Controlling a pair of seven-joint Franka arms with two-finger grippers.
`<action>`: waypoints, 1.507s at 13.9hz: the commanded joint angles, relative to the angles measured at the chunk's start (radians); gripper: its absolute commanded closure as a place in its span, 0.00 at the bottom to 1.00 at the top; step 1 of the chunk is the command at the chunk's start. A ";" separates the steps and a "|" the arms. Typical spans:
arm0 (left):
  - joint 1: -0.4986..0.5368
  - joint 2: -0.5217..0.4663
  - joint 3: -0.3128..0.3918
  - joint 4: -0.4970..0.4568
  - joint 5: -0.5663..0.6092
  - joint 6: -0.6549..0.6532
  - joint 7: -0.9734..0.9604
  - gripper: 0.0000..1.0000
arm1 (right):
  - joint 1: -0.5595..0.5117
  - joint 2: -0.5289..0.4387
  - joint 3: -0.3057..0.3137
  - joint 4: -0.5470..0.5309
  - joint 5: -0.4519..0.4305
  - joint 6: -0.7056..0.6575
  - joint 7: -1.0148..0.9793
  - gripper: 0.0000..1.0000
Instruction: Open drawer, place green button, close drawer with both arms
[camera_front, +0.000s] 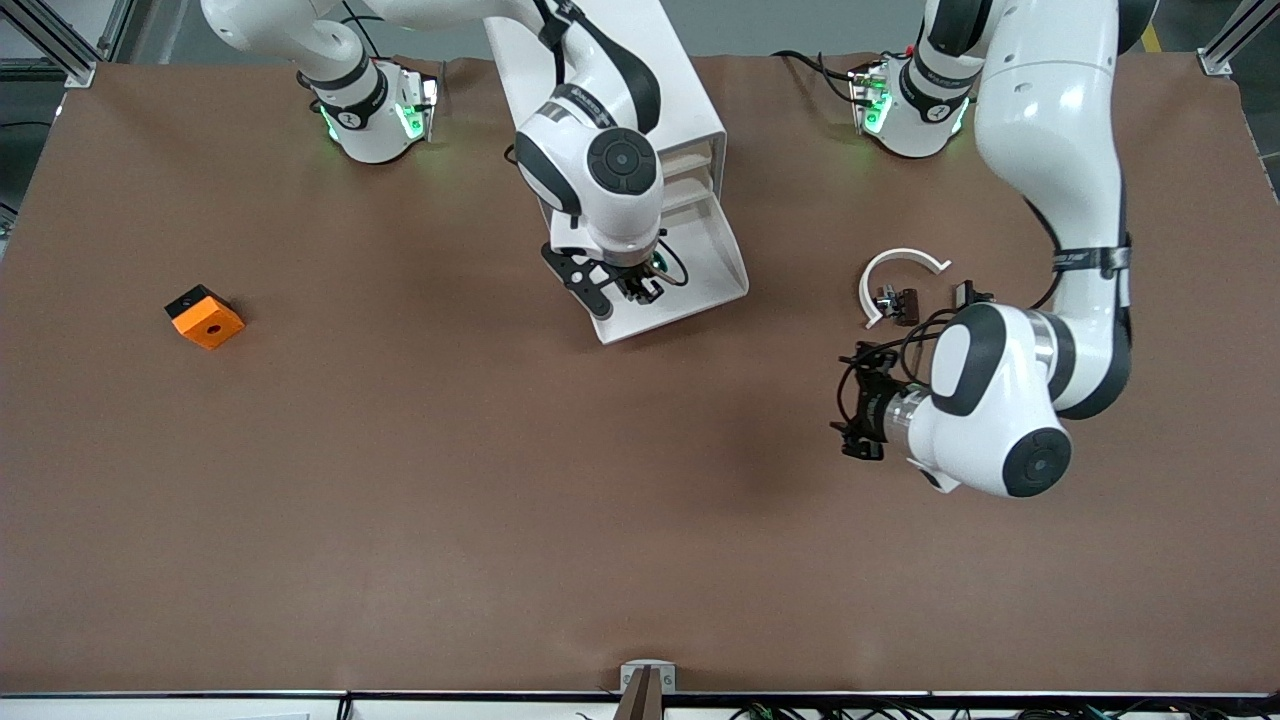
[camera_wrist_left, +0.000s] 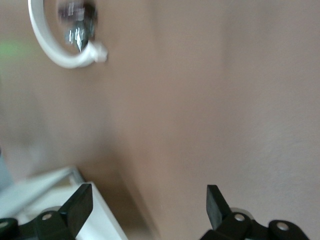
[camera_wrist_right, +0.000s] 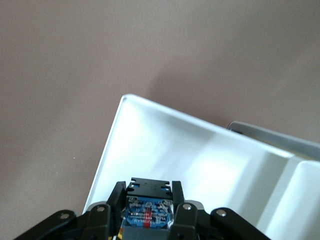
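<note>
Your right gripper (camera_front: 640, 283) pinches the tiny green-capped, dark-bodied button (camera_wrist_right: 148, 207) over the pulled-out shallow white tray drawer (camera_front: 712, 262) — blue label visible. Left gripper (camera_wrist_left: 150, 205) hovers over the brown table (camera_front: 500, 480) — jaws spread, nothing between them.

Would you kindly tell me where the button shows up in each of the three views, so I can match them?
Front view: the button peeks out green under the right hand, over the open drawer.
Right wrist view: the button, dark with a blue label, is clamped between the fingers over the drawer.
Left wrist view: not in it.
Shared landmark: the white drawer, whose corner shows there too.
</note>
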 joint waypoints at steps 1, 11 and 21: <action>-0.009 -0.084 0.007 -0.027 0.102 0.000 0.149 0.00 | 0.019 0.031 -0.010 0.032 0.024 0.004 0.021 0.83; 0.010 -0.170 0.005 -0.043 0.252 -0.012 0.837 0.00 | 0.054 0.088 -0.012 0.032 0.027 0.048 0.032 0.80; 0.010 -0.282 -0.096 -0.334 0.255 0.314 0.989 0.00 | -0.025 0.016 -0.016 0.199 0.034 -0.163 0.015 0.00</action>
